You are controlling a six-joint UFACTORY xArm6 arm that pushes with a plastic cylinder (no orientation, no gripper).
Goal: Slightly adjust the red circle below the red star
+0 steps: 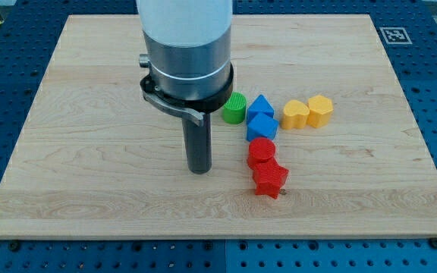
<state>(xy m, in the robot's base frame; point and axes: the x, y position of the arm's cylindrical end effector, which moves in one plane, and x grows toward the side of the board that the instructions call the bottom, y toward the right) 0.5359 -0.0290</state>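
A red circle block (262,151) lies on the wooden board, touching the red star (270,180) just below it toward the view's bottom. My tip (199,170) rests on the board to the left of both red blocks, about a rod's width or two away from the red circle, touching no block. The arm's grey and white body rises above it and hides part of the board's upper middle.
A blue block (262,126) and a blue triangular block (260,105) sit right above the red circle. A green cylinder (234,108) lies left of them. A yellow heart (295,114) and a yellow block (320,110) lie to the right.
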